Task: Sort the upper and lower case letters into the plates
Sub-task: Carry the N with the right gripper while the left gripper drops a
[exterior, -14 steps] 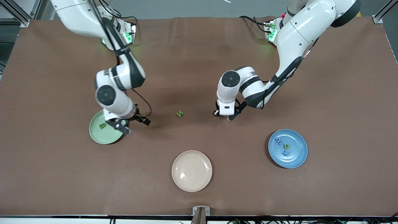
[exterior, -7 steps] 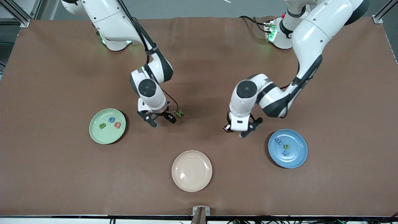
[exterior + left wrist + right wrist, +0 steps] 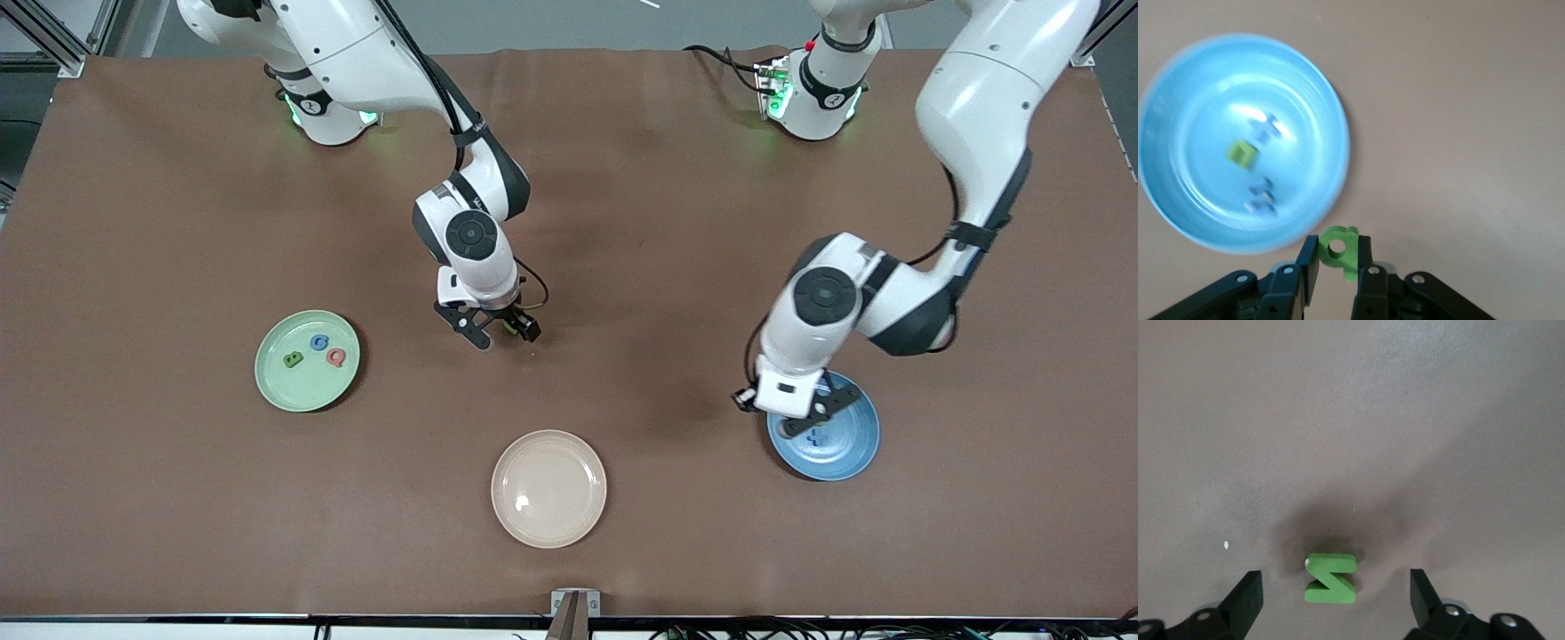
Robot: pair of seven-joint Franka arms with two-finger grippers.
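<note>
My right gripper (image 3: 505, 332) is low over the mid-table with its jaws open either side of a green N (image 3: 1331, 578) lying flat on the brown mat; that gripper (image 3: 1336, 597) touches nothing. My left gripper (image 3: 1338, 257) is shut on a small green lowercase letter (image 3: 1340, 248) and hangs over the rim of the blue plate (image 3: 855, 437), on the edge toward the right arm's end. The blue plate (image 3: 1198, 100) holds a blue x (image 3: 1268, 127), a green letter (image 3: 1241, 153) and a blue m (image 3: 1261, 197). The mint plate (image 3: 302, 389) holds a green B (image 3: 292, 359), blue G (image 3: 319, 341) and pink Q (image 3: 336, 356).
A cream-beige plate (image 3: 548, 488) with nothing in it sits nearer the front camera, between the two coloured plates. Brown mat covers the whole table. Both arm bases stand along the edge farthest from the front camera.
My right gripper left the mint plate, with G and Q now lying in it, and came down around the N. My left gripper carried the green letter from mid-table to the blue plate's rim.
</note>
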